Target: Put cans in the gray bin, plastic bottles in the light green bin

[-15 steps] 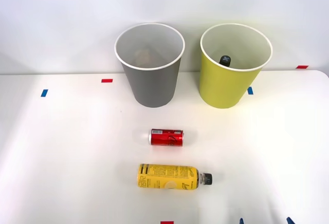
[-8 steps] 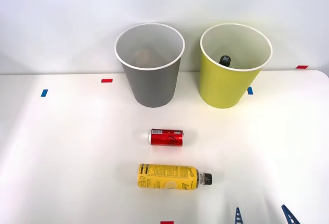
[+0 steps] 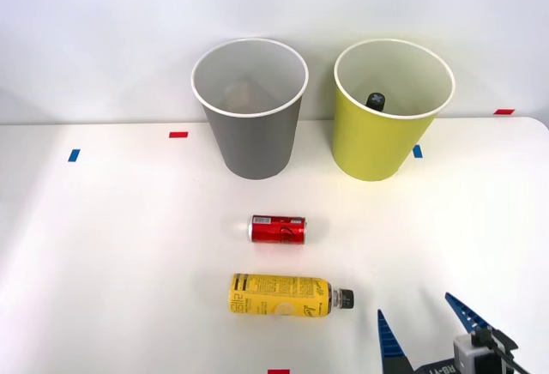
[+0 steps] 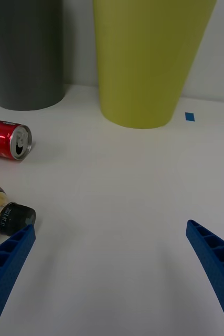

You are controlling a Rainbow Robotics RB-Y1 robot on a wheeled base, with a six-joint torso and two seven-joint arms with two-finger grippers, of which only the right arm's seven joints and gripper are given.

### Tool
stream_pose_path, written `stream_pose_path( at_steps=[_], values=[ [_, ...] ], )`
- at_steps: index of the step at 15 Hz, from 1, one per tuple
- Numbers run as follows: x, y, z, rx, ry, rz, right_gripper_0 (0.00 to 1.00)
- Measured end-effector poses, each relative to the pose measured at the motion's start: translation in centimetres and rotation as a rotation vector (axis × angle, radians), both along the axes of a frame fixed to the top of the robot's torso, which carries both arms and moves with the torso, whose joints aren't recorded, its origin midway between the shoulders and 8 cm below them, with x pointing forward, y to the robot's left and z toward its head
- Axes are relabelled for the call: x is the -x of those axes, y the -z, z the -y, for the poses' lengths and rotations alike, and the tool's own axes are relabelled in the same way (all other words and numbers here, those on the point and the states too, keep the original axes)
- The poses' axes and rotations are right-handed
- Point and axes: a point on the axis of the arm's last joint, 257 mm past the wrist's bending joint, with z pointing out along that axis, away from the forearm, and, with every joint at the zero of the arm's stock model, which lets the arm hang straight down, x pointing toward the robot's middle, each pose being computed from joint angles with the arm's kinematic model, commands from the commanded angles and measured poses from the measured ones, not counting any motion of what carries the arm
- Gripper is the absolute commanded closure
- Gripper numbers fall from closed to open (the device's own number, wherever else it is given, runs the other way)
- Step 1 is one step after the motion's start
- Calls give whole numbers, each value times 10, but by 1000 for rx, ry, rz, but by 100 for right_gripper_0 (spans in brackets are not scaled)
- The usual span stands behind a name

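A small red can (image 3: pixel 278 229) (image 4: pixel 7 138) lies on its side in the middle of the white table. Nearer the front lies a yellow-labelled plastic bottle (image 3: pixel 287 295) (image 4: pixel 4 215), black cap pointing right. The gray bin (image 3: pixel 250 106) (image 4: pixel 25 52) stands at the back, with the light green bin (image 3: pixel 390 108) (image 4: pixel 148 58) to its right; a black bottle cap (image 3: pixel 376 100) pokes up inside the green one. My right gripper (image 3: pixel 423 323) (image 4: pixel 109 273) is open near the table's front edge, just right of the bottle's cap, with nothing between its blue fingers.
Small red and blue tape marks (image 3: pixel 178 135) dot the table, one blue mark (image 3: pixel 417 151) beside the green bin. A white wall rises behind the bins. A brownish thing (image 3: pixel 238 93) lies inside the gray bin.
My right gripper has risen into the front view from the bottom edge, moving forward toward the bottle's cap. The can, bottle and bins have not moved.
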Motion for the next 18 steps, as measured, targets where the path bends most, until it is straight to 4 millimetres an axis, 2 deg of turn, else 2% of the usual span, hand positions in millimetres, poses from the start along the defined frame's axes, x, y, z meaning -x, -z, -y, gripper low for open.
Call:
stream_pose_path(
  at_steps=[8,10,14,16,18],
  values=[
    [-18,-24,-31,99,-126,-321,0],
    [-26,-32,-44,130,-178,-368,0],
    [-30,-37,-70,177,-302,-469,0],
    [-29,-42,-81,268,-402,-491,0],
    [-28,-47,-87,431,-528,-483,0]
  ],
)
